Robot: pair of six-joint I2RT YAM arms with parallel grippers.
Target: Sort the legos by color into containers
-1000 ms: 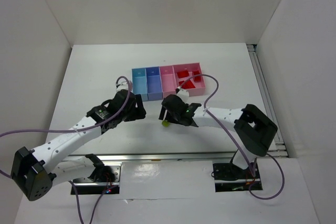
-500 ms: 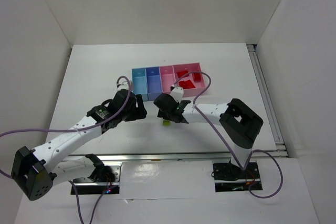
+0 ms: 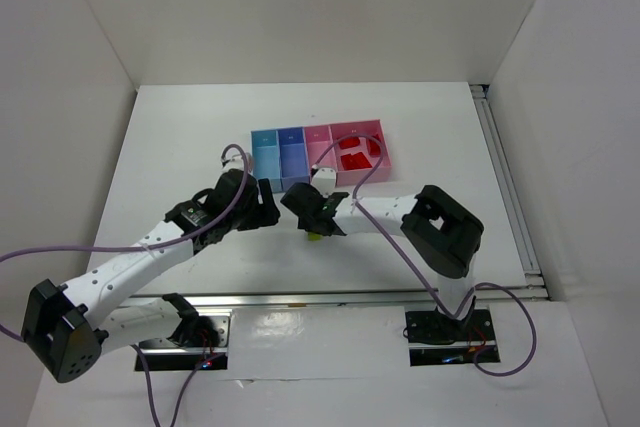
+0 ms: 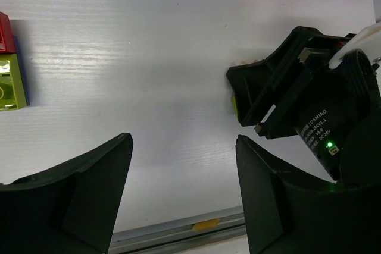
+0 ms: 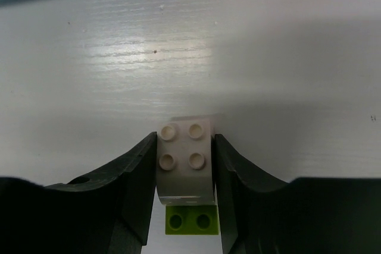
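A pale peach lego (image 5: 185,157) lies studs-up on the white table, and my right gripper (image 5: 185,153) is shut on its two sides. Touching its near end is a yellow-green lego (image 5: 191,221), which shows from above as a small spot (image 3: 314,236) under the right gripper (image 3: 306,213). My left gripper (image 3: 262,209) hovers just to the left, open (image 4: 183,147) over bare table. A red lego (image 4: 5,33) and a yellow-green lego (image 4: 11,81) sit together at the left edge of the left wrist view. The containers (image 3: 318,154) stand behind, with red legos (image 3: 352,158) in the wide pink bin.
The two wrists are close together in the middle of the table, and the right wrist's black body (image 4: 309,111) fills the right side of the left wrist view. The table's front rail (image 3: 330,296) runs just behind the arm bases.
My right gripper slid left along the table and shut on the pale peach lego. The right arm's elbow swung left with it. The left arm stayed still.
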